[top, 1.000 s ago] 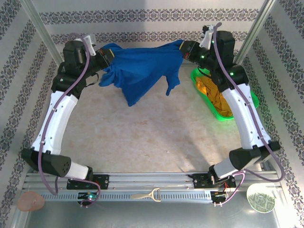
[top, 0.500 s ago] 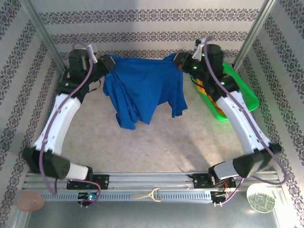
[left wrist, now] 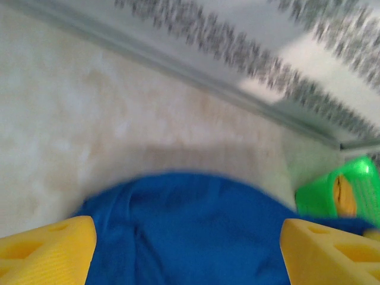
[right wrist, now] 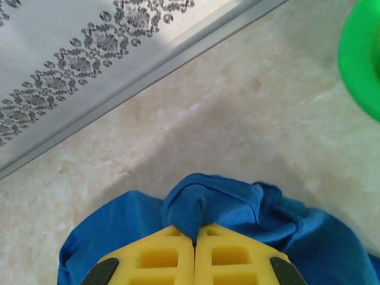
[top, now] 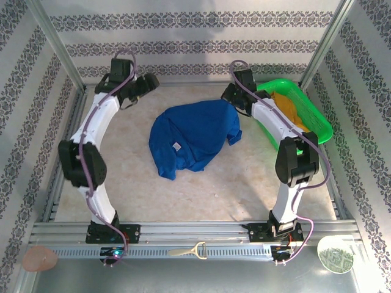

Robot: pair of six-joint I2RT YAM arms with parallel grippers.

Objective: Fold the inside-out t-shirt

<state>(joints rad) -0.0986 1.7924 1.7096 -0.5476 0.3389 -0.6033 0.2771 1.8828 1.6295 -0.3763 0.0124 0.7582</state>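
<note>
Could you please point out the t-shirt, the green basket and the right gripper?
t-shirt point(top: 195, 131), top external view, cloth middle
green basket point(top: 321, 122), top external view, right wall
right gripper point(right wrist: 195, 234), right wrist view, between closed fingertips

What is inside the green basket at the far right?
A mustard-yellow garment lies bunched inside the green basket. The right arm covers part of the basket, and anything beneath the garment is hidden.

The shirt point(top: 192, 137) lies in a heap on the table point(top: 244, 183), toward the back wall point(top: 183, 36). To its right, near it, stands a basket point(top: 322, 126) with another garment point(top: 287, 104) inside. An opener point(top: 189, 251) lies on the front rail point(top: 183, 232).
</note>
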